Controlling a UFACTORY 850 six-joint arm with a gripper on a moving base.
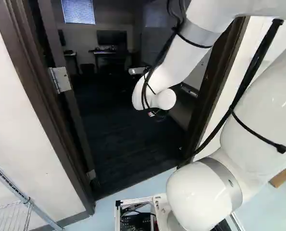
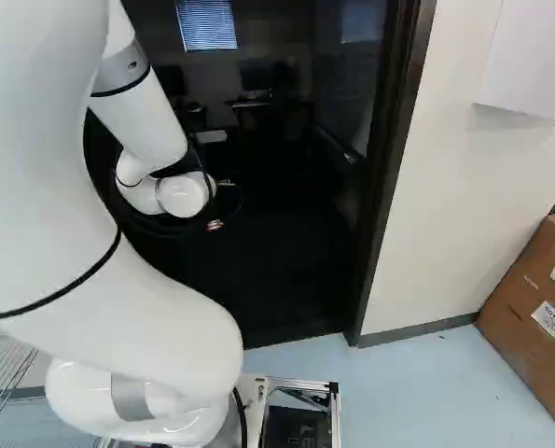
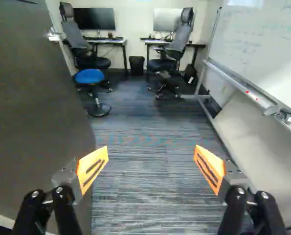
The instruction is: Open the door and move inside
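Through the dark door frame, your gripper points into the office, beside the open door.

You have the orange pads spread wide, with striped carpet showing between them. The door stands swung inward right beside one finger; you probably can't judge from here whether they touch. Its handle is near the far edge. On the gripper's other side you have the whiteboard on its stand. Farther ahead sit a blue stool, two office chairs at desks, and a bin between the desks. Back outside the frame, you have a wire rack at the left of the left base view and a cardboard box at the right of the right base view.
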